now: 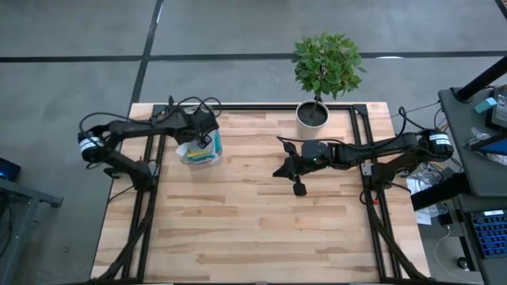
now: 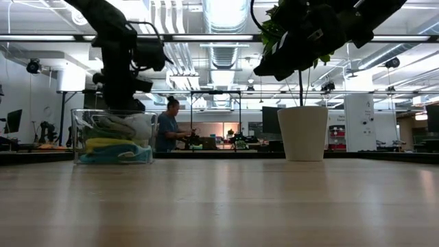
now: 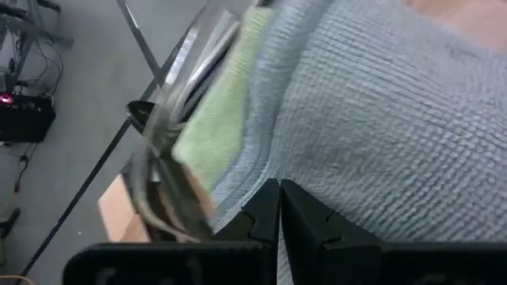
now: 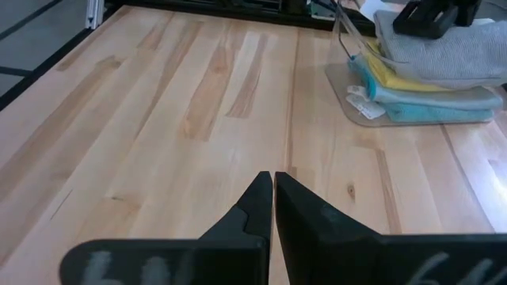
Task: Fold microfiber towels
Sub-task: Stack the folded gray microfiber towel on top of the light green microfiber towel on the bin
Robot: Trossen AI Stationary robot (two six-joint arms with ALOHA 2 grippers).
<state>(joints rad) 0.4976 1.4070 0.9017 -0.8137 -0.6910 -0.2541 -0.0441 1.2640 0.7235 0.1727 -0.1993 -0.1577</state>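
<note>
Presently the towels (image 4: 428, 83) sit stacked in the clear bin (image 2: 113, 136) at ten o'clock on the table (image 1: 253, 229) — none unfolded. Left gripper (image 3: 279, 207), jaws closed, presses the grey towel (image 3: 380, 127) on top, gripping nothing. Right gripper (image 4: 273, 202), closed and empty, hovers mid-table — likely waiting.

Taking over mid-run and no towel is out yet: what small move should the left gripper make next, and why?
Probably open the left gripper and close it on the grey towel. It sits shut over the towels in the bin, pinching nothing visible, and the grey one lies on top. The right gripper waits shut above bare table.
</note>
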